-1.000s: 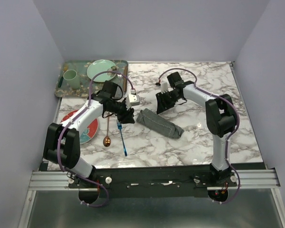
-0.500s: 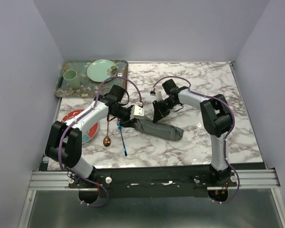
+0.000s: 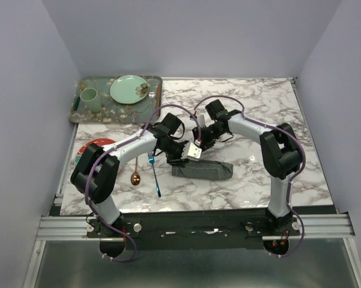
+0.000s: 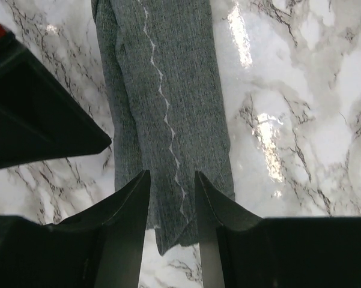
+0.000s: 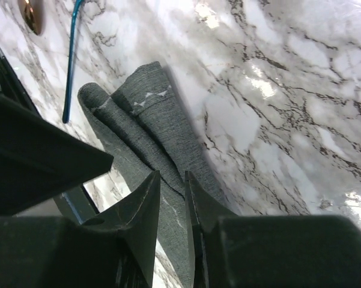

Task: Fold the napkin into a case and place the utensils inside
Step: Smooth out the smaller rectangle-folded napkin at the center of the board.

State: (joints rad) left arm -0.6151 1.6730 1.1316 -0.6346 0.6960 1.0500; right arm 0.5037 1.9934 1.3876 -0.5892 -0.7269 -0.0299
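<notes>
Napkin lies as a narrow folded strip mid-table, right of the fork; left gripper part-open astride its stitched end, right gripper nearly closed over a fold, grip unclear; likely best to crease flat and leave one end open.

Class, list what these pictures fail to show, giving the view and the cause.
- Napkin: left end, top view, partly under left tool.
- Whether left tool or right tool grips it: wrist views, fingers cover the contact.
- Spoon: right wrist view, cut by top edge.
- Red plate: top view, partly under left arm.
</notes>
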